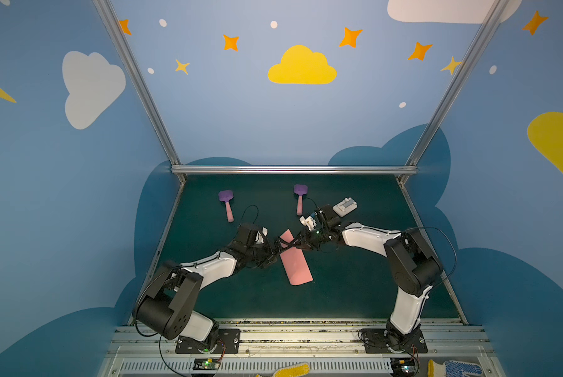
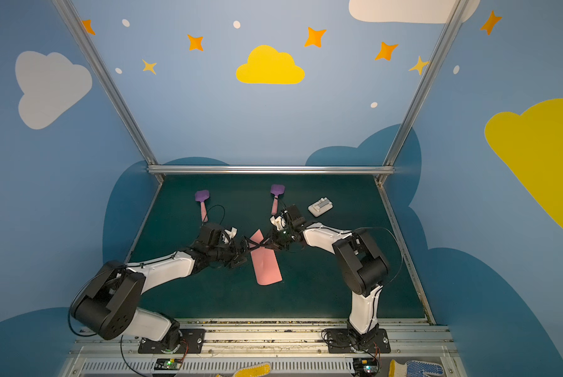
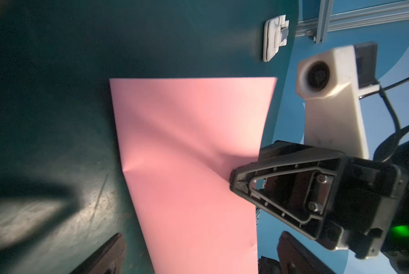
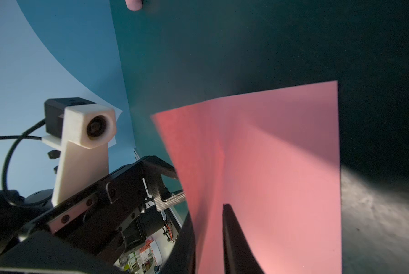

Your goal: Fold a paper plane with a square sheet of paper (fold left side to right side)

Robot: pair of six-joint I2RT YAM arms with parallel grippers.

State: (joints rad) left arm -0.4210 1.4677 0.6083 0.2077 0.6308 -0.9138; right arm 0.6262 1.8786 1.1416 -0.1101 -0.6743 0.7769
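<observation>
**Bimanual cell, both arms meeting over the middle of the dark green counter [image 1: 355,287].** The square sheet of paper [image 1: 295,264] [image 2: 266,266] is lying near the counter's centre. In both top views it is appearing as a narrow salmon-pink oblong. Its long axis is running from the far edge toward the near edge, leaning slightly, so that the near end is pointing toward the near right corner. The far end is sitting between the two arms.

The right fingers [image 3: 248,176] [image 4: 232,237] are still part open around the sheet's edge, one on each side. The paper is puckering into creases that are converging on their tips. The left fingers [image 3: 111,256] are standing fully apart and gripping nothing, with the sheet passing through the gap between them.

Behind the arms, two purple spatulas [image 1: 226,204] [image 1: 299,197] with pink handles are lying toward the far edge, handles pointing nearward. A white block [image 1: 345,206] is resting to their right, well apart from the paper.
</observation>
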